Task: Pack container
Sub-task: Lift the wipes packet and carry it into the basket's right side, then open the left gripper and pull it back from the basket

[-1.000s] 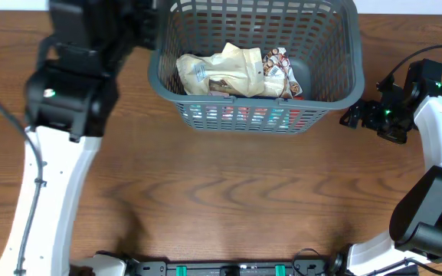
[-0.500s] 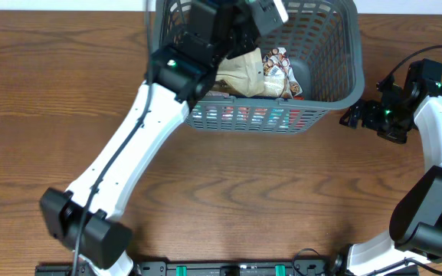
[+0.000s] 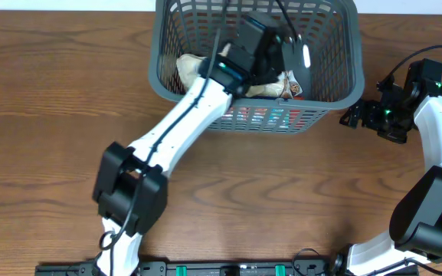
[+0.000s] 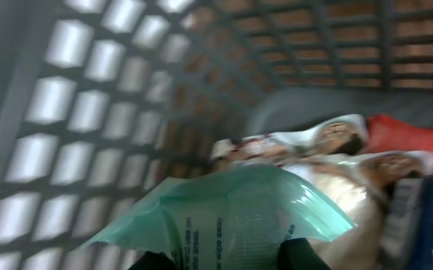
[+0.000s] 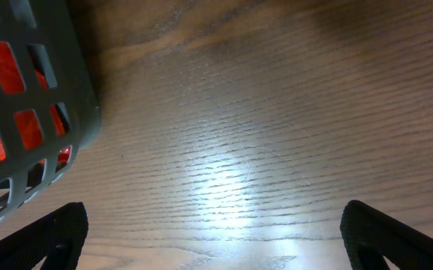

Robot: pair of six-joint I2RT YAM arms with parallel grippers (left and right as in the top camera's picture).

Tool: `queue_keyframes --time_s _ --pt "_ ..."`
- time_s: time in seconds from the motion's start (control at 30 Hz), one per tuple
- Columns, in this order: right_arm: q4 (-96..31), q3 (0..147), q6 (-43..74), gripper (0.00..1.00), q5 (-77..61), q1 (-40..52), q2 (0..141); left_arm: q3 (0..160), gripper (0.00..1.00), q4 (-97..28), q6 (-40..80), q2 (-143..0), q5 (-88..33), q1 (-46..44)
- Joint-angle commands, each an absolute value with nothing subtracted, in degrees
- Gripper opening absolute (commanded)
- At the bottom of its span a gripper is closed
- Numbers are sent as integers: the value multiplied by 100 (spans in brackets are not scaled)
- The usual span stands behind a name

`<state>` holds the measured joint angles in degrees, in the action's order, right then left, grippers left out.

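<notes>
The left gripper (image 4: 227, 259) hung inside the basket (image 3: 342, 54).
It pinched a pale green packet (image 4: 224, 210) above the snack bags (image 3: 192, 70) lying there; the basket stood at the table's (image 3: 243, 184) far edge, and the right gripper (image 5: 216, 225) gaped wide beside its corner.

Only partly legible print is on the pale green packet (image 4: 224, 217), seen in the left wrist view inside the container (image 4: 88, 112). It has small dark lines on its face, blurred. Fragments read roughly "use on" and "wipe away"; the rest is unreadable. Cream packet (image 3: 190, 69) by the container's left wall has a dark print block, too small to read from overhead. Patterned snack packet (image 3: 286, 86) toward the right wall shows graphics only, no readable words. Red packet (image 4: 404, 135) and blue packet (image 4: 426, 217): no text resolvable.
</notes>
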<state>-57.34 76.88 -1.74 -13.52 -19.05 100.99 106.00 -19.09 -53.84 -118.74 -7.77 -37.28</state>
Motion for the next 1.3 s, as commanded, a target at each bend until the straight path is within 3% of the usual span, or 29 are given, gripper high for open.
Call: queue_keyframes --time_s 0.0,0.07,0.1,0.17,0.3,0.43,0.6,0.7,1.07,1.27 --pt "-5721 7679 -242 99 -1393 -1828 10007 10652 6 -1872 -5439 -11952 -882 -3817" --pt "-5721 7679 -242 99 -1393 -1828 10007 10648 7 -1876 -5439 -12003 -882 -3819" --pt "-5723 7679 -242 99 -1393 -1828 10007 10641 13 -1876 -5439 -12018 -882 -3817" --pt "-5723 7679 -242 99 -1393 -1828 10007 10641 39 -1909 -5439 -12022 -880 -3817" --pt "-5719 7679 -242 99 -1393 -1828 10007 10641 52 -1918 -5439 -12022 -851 -3817" --pt "-5723 7679 -244 99 -1369 -1828 10007 10641 84 -1940 -5435 -12022 -768 -3817" --pt "-5653 7679 -246 99 -1350 -1831 10007 10643 89 -1907 -5223 -11852 163 -3798" --pt "-5452 7717 -244 99 -1350 -1831 9998 10652 99 -1874 -4532 -11590 530 -3647" --pt "-5739 9837 -246 99 -620 -1828 9996 10654 99 -1962 -3089 -10112 521 -2429" --pt "-6152 11465 -456 99 -556 -1828 9996 10654 99 -2390 -1450 -9435 528 -1382"
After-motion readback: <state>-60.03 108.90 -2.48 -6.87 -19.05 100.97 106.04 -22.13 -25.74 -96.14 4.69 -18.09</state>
